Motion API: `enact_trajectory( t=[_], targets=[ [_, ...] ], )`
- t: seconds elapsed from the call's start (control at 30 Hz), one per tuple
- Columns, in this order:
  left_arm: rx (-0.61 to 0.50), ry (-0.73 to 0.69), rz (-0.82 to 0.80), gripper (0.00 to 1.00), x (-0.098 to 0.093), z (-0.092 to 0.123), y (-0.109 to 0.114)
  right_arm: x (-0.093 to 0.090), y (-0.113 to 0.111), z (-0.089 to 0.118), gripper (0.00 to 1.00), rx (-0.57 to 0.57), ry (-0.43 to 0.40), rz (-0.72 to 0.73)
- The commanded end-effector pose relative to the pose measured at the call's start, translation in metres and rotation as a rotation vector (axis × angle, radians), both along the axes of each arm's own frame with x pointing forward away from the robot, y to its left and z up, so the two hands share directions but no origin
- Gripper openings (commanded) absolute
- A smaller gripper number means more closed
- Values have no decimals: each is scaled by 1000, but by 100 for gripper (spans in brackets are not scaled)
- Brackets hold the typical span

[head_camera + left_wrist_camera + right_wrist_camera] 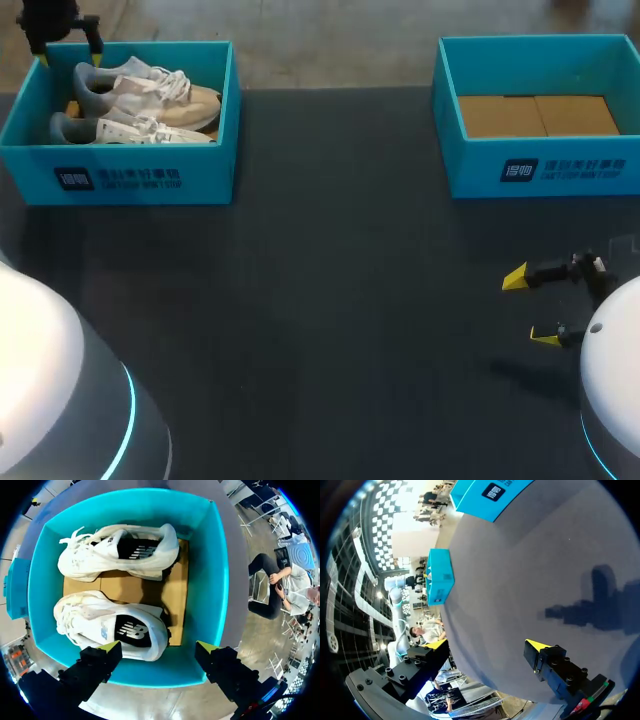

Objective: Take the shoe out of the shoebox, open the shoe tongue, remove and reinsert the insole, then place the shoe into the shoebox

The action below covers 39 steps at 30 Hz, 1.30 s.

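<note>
1. Head view first: the dark table point(330, 300) carries everything.
2. Left shoebox point(140, 180) sits at the far left, its walls ringing both shoes. Right shoebox point(540, 170), far right, shows a brown cardboard floor.
3. Far shoe point(150, 92) and near shoe point(130, 130), both white, lie side by side, heels toward the left wall.
4. Left gripper point(68, 55) hangs over that box's far left corner, fingers spread wide, holding nothing.
5. Right gripper point(530, 308) hovers over bare table, well apart from both boxes, wide open and empty.

light: bright, even | shadow: right gripper's point(487, 643), dark, on table point(530, 570) | glare: left arm point(35, 340) white
</note>
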State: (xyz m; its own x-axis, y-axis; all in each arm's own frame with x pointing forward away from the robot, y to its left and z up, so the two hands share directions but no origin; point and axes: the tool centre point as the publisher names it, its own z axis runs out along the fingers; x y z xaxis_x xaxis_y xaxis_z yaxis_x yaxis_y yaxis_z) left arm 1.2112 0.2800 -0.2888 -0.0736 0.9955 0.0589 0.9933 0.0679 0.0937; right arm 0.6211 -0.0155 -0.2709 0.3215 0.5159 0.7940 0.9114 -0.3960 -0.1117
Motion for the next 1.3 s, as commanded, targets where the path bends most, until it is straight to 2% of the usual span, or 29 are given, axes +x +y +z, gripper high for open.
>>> enact_trajectory(
  t=[0.03, 0.3, 0.77, 1.3],
  targets=[
    [4, -22, -2, 100, -18, 17, -3, -2, 0, 1, 100, -2, -2, -2],
    [5, -29, 4, 100, -30, 39, -4, -2, 0, 1, 100, -2, -2, -2],
    [-33, -18, 5, 100, -71, 80, -3, -2, 0, 1, 100, -2, -2, -2],
    [-34, 65, -7, 100, -118, 85, 8, -2, 0, 1, 100, -2, -2, -2]
  ],
)
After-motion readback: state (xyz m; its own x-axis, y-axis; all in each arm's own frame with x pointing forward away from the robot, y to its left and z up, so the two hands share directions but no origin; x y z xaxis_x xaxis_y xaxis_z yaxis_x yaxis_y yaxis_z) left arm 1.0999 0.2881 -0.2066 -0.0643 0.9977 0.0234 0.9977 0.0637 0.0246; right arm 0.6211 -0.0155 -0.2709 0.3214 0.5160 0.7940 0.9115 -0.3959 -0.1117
